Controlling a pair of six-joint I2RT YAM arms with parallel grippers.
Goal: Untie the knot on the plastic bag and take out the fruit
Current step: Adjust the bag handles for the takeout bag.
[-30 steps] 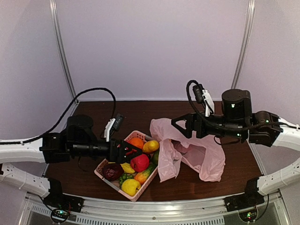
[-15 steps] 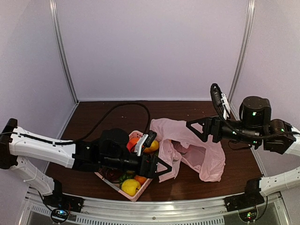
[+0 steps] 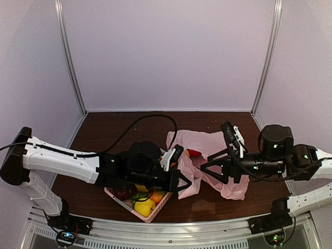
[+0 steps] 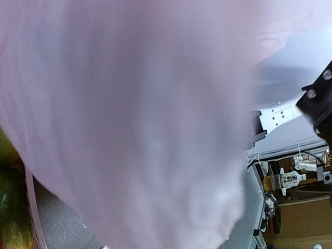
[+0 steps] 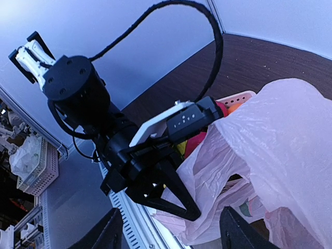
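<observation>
the left gripper [image 3: 185,185] is closed, its two black fingers meeting at a point on the near-left edge of the plastic bag [image 3: 228,155], where they pinch the thin pink film. in the left wrist view that film fills almost the whole picture. the left arm lies across the pink latticed basket [image 3: 124,206], which sits on the dark wooden table [image 3: 104,129] just left of the bag. the basket holds a yellow fruit [image 3: 144,207] at its near end.

the right gripper [image 3: 204,173] hangs over the middle of the bag with its fingers spread wide and nothing between them. it faces the left gripper across the crumpled plastic.

the bag lies slack on the table, right of the basket and between the two grippers. a red fruit [image 3: 193,152] shows at its far-left fold. whether it sits in the bag or the basket cannot be told.
</observation>
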